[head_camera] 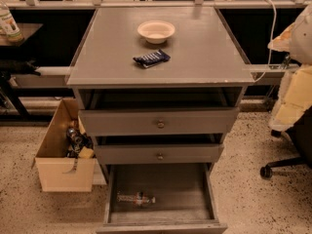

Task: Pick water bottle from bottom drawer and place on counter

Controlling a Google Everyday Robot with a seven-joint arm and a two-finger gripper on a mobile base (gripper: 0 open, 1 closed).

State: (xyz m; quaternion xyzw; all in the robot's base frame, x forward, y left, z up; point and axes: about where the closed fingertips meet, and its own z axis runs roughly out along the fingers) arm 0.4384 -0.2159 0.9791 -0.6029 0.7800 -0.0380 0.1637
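The water bottle lies on its side on the floor of the open bottom drawer, toward its front left. It is small and clear, with a reddish-blue band. The counter is the grey cabinet top. It holds a white bowl at the back centre and a dark blue snack packet in front of the bowl. My gripper is the pale shape at the right edge, level with the counter and well above and to the right of the bottle, holding nothing that I can see.
The two upper drawers with round knobs stand slightly open above the bottom drawer. A cardboard box of items sits on the floor to the left. A chair base is at the right. A green-and-white bottle stands on the dark side table.
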